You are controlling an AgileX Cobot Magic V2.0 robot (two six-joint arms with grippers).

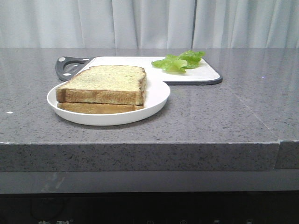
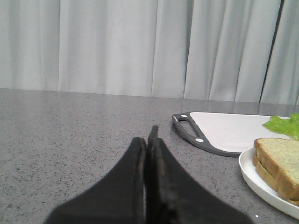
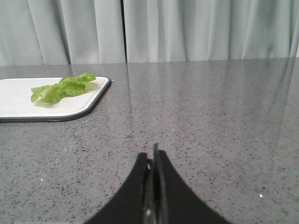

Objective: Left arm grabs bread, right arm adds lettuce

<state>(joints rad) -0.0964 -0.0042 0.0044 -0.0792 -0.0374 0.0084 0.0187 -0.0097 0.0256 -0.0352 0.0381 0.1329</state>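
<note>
Two toasted slices are stacked on a white plate (image 1: 156, 95) near the table's front. The thick top bread (image 1: 107, 83) has a brown crust and a pale speckled face; a thinner-looking slice (image 1: 93, 108) lies under it. The bread also shows in the left wrist view (image 2: 280, 163). The lettuce (image 1: 180, 61), a small ruffled green leaf, lies on a white cutting board (image 1: 140, 63) behind the plate and shows in the right wrist view (image 3: 60, 87). My left gripper (image 2: 148, 137) is shut and empty, left of the plate. My right gripper (image 3: 152, 156) is shut and empty, right of the board. Neither arm shows in the front view.
The cutting board (image 2: 229, 130) has a dark grey rim and a handle (image 1: 67, 65) at its left end. The grey speckled table (image 1: 224, 116) ends in a front edge. Pale curtains (image 1: 149, 23) hang behind.
</note>
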